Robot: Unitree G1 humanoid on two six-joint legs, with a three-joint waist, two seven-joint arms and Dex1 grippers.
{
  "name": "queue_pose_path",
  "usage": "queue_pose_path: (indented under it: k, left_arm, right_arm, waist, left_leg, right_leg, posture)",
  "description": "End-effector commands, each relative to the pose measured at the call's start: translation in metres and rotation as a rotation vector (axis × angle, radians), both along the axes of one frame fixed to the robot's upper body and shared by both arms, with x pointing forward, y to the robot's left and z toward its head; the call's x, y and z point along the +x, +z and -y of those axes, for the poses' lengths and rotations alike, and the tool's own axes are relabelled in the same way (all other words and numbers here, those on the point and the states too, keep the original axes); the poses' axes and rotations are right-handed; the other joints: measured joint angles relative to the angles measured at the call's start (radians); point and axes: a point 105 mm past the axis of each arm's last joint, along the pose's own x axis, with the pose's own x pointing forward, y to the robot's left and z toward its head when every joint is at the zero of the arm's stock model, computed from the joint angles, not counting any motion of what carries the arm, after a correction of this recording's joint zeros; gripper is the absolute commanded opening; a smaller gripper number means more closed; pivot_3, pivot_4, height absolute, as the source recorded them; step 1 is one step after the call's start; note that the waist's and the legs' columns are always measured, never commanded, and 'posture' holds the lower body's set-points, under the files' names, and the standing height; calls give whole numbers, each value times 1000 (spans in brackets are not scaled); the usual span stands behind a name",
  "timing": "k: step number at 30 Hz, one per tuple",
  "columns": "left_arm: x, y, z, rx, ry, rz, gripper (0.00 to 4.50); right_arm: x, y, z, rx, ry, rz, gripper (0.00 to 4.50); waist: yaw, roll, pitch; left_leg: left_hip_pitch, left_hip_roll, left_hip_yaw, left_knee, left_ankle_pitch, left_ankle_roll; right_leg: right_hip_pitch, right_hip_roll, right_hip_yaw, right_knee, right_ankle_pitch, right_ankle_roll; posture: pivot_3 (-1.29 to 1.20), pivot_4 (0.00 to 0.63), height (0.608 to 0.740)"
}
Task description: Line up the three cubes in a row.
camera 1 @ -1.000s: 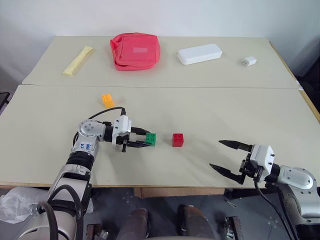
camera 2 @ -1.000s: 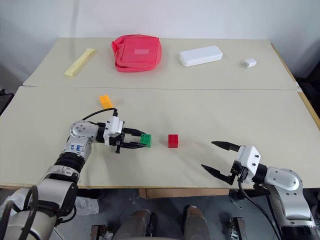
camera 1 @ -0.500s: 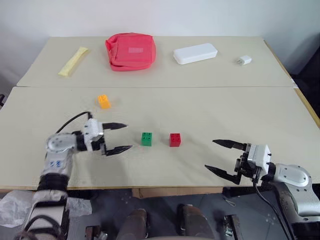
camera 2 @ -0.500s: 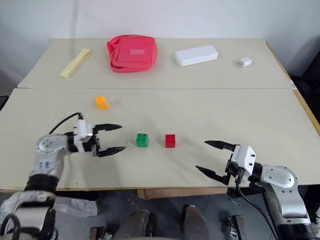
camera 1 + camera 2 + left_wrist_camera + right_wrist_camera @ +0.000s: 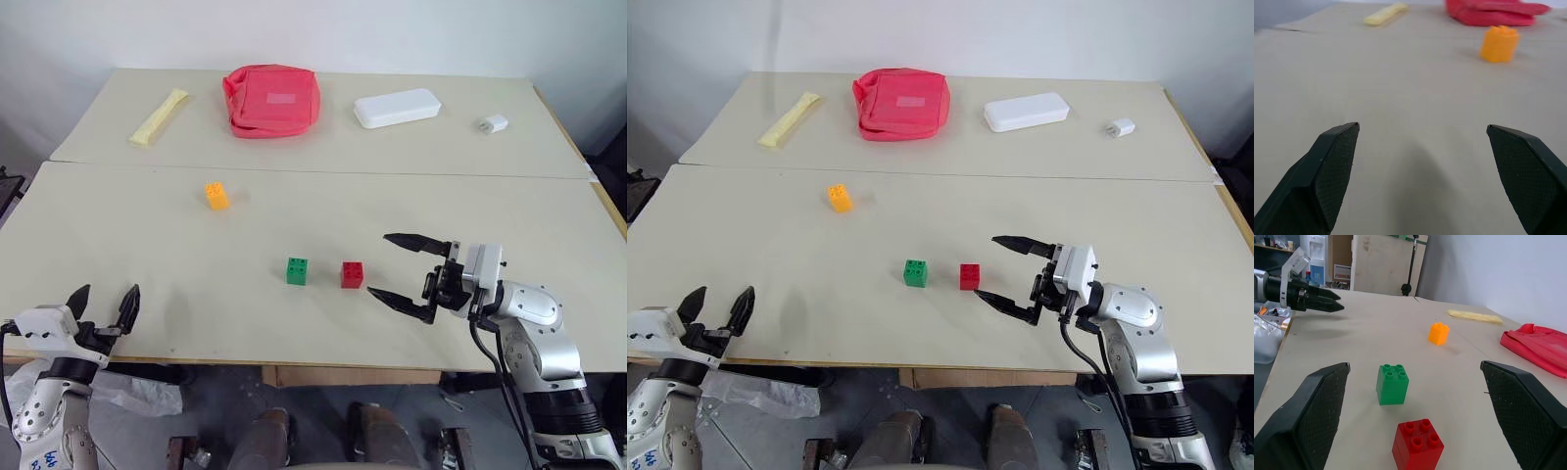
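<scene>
Left eye view: right gripper [image 5: 398, 266] wide, beside red cube [image 5: 352, 274]; left gripper [image 5: 102, 302] wide, far off

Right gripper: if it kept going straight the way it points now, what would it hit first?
Most likely nothing close by on the table: it would pass over the red cube, which sits just ahead of the open right gripper, between its fingers' lines. The green cube lies just beyond it. Depth is hard to judge.
</scene>
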Motion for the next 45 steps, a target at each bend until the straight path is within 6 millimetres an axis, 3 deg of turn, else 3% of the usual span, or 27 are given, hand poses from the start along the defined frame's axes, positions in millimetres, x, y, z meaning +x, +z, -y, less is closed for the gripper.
queue_pose_path:
  k: [1, 4, 9, 13, 17, 24, 32, 35, 42, 45]
  left_arm:
    - [20, 46, 21, -7, -7, 167, 4413]
    - [64, 74, 42, -23, 2, 188, 4413]
    - [126, 76, 61, -100, 57, 49, 4413]
    - [160, 74, 72, -133, 107, -2, 4413]
    - [181, 68, 97, -126, 74, -42, 4413]
    - [199, 62, 130, -75, -3, -72, 4413]
    - [203, 52, 131, -77, 9, -102, 4413]
    - [202, 50, 132, -77, 13, -103, 3803]
    - [198, 47, 130, -61, -37, -101, 1610]
    - [191, 50, 117, -55, -118, -85, 1485]
  right_arm:
    - [-1, 4, -1, -11, 11, 34, 4500]
    - [1, -2, 1, -51, -18, 26, 4500]
    - [-3, -5, -3, -64, -15, 15, 4500]
    - [-4, -4, -6, -61, -20, 16, 4500]
    - [-6, -2, -6, -57, -38, 18, 4500]
    - [-11, -4, -8, -52, -49, 7, 4500]
    - [-11, -6, -8, -54, -55, -5, 4500]
    - [-11, -6, -8, -56, -56, -9, 4500]
    - [-10, -7, -8, -59, -59, -9, 4500]
    - [-11, -7, -7, -61, -58, -6, 4500]
  waist:
    - [0, 0, 0]
    - [11, -1, 0]
    - [-3, -2, -1]
    - [-11, -2, -1]
    - [-3, -3, 0]
    - [-1, -3, 0]
    - [-3, -4, 0]
    - [-2, -4, 0]
    - [-2, -4, 0]
    - [-3, -4, 0]
  left_leg:
    - [0, 0, 0, 0, 0, 0]
    - [0, -1, -1, 0, 1, 0]
    - [0, -4, 0, 0, 1, -1]
    - [0, -3, 3, 0, 1, 0]
    - [-1, -3, 2, 0, 2, -1]
    - [-1, -4, 2, 1, 2, -1]
    - [-1, -4, 2, 1, 2, -1]
    - [-1, -4, 2, 1, 2, -1]
    - [-1, -5, 2, 1, 2, -1]
    - [-1, -4, 2, 1, 2, -1]
  right_leg:
    - [0, 0, 0, 0, 0, 0]
    - [0, 0, -1, 3, 0, 0]
    - [-2, 3, -3, 8, 0, 1]
    - [-4, 4, -6, 9, 0, 1]
    - [-4, 4, -8, 8, 1, 1]
    - [-3, 3, -8, 7, 1, 2]
    - [-3, 3, -8, 7, 1, 2]
    - [-3, 3, -8, 7, 1, 2]
    - [-3, 3, -8, 8, 1, 2]
    - [-3, 3, -8, 8, 1, 2]
  posture:
    - [0, 150, 740]
    - [0, 150, 740]
    - [0, 150, 740]
    - [0, 150, 740]
    - [0, 150, 740]
    - [0, 150, 740]
    - [0, 150, 740]
    - [0, 150, 740]
    - [0, 150, 740]
    - [0, 150, 740]
